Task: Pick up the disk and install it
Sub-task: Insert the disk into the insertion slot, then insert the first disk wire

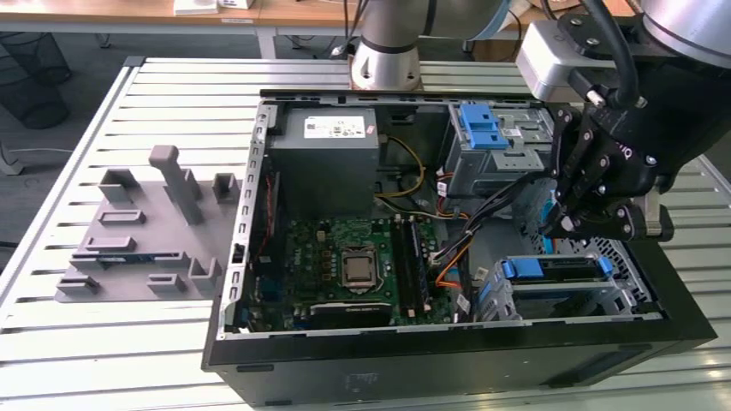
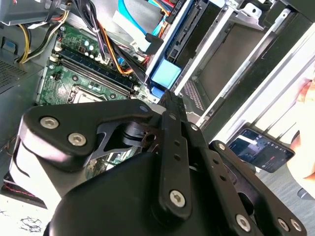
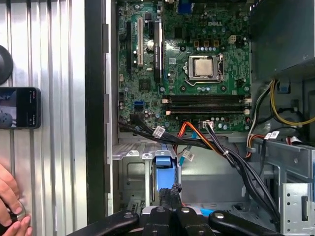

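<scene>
The disk (image 1: 556,272) sits in the computer case's (image 1: 457,368) drive bay with its blue carrier frame facing up, directly below the gripper (image 1: 583,224), whose fingers are closed.

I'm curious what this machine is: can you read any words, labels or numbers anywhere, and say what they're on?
White sticker on the grey box: too small to read.
Circuit board print: too fine to quote reliably.
Phone screen: blurred.
Nothing readable to quote.
</scene>
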Tool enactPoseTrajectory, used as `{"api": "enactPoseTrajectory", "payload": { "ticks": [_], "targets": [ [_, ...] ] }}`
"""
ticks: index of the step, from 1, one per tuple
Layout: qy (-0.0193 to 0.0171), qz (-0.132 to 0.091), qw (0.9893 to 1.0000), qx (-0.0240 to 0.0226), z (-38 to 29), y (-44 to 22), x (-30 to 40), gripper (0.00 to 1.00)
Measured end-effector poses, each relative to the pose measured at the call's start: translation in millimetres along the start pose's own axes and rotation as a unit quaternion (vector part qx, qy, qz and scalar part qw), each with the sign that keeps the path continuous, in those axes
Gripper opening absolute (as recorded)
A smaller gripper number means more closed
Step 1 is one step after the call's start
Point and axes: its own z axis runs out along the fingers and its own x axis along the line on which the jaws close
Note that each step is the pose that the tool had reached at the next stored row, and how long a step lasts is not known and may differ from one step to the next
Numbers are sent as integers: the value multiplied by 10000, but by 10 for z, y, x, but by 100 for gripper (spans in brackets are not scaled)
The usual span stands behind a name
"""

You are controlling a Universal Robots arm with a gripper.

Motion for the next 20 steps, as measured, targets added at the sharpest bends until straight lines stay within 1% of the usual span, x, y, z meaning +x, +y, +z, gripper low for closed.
{"api": "enactPoseTrajectory", "payload": {
  "ticks": [13,15,17,20],
  "targets": [
    [0,0,10000,0,7,-3,0,11],
    [-1,0,10000,0,8,-17,0,11],
    [-2,0,10000,0,8,-46,-7,11],
    [0,0,10000,0,6,-128,-22,11]
  ]
}}
